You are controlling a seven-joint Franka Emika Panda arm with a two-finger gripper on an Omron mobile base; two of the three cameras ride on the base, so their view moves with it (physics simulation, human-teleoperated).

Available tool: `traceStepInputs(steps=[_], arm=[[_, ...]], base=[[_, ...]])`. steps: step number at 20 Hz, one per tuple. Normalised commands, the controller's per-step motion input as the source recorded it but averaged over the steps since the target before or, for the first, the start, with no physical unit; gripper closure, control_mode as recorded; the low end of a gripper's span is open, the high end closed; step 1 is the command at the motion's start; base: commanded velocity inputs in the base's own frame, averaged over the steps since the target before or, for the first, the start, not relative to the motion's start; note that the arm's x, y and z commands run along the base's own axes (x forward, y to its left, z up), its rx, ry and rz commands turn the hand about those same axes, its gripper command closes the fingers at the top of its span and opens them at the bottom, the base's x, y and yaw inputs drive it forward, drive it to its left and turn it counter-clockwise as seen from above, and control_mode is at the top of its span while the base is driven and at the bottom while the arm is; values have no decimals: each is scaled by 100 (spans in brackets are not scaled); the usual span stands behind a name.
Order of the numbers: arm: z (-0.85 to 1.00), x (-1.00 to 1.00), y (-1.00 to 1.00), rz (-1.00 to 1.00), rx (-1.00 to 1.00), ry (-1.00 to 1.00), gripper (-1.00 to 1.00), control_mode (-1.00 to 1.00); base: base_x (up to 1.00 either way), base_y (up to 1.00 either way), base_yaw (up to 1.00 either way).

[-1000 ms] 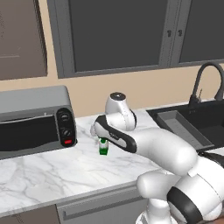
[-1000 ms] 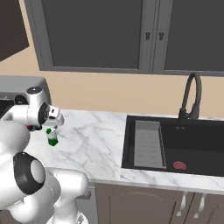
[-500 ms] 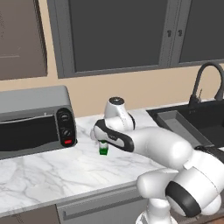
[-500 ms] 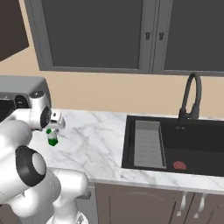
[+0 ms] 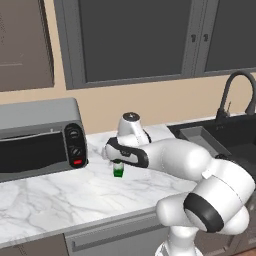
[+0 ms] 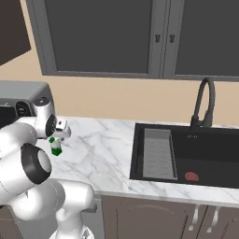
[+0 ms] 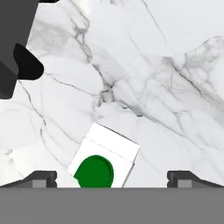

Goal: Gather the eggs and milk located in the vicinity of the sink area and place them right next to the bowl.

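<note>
The milk [image 5: 118, 171] is a small white carton with a green top, standing on the marble counter to the right of the toaster oven. My gripper [image 5: 116, 161] hangs right above it, open, fingers pointing down. From the right base the milk [image 6: 56, 149] sits just under the gripper [image 6: 57, 140]. In the hand view the milk [image 7: 104, 161] lies between the two spread fingertips of the gripper [image 7: 112, 177], closer to the left one, and neither tip touches it. The sink [image 6: 212, 151] is a black basin at the right. The eggs and the bowl are out of view.
A grey toaster oven [image 5: 36, 140] stands at the counter's left, close beside the hand, and its dark corner [image 7: 15, 48] shows in the hand view. A black curved faucet [image 6: 206, 103] rises behind the sink. A flat red round thing [image 6: 192, 176] lies in the basin.
The hand has eased slightly down and closer over the milk. The jaws stay open and the milk has not moved.
</note>
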Motion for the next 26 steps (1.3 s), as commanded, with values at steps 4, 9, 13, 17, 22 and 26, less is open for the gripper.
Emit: traceStepInputs(steps=[4, 9, 13, 17, 22, 26], arm=[[0, 14, 7, 0, 0, 3, -100, -100], [-1, -1, 2, 0, 0, 4, -100, -100], [-22, 0, 0, 0, 0, 1, -100, -100], [-27, -1, 0, 0, 0, 0, -100, -100], [-19, -6, 0, 0, 0, 1, -100, -100], [-19, -2, 0, 0, 0, 0, -100, -100]], base=[[0, 0, 0], [0, 0, 0], [0, 0, 0], [0, 0, 0], [0, 0, 0], [0, 0, 0]])
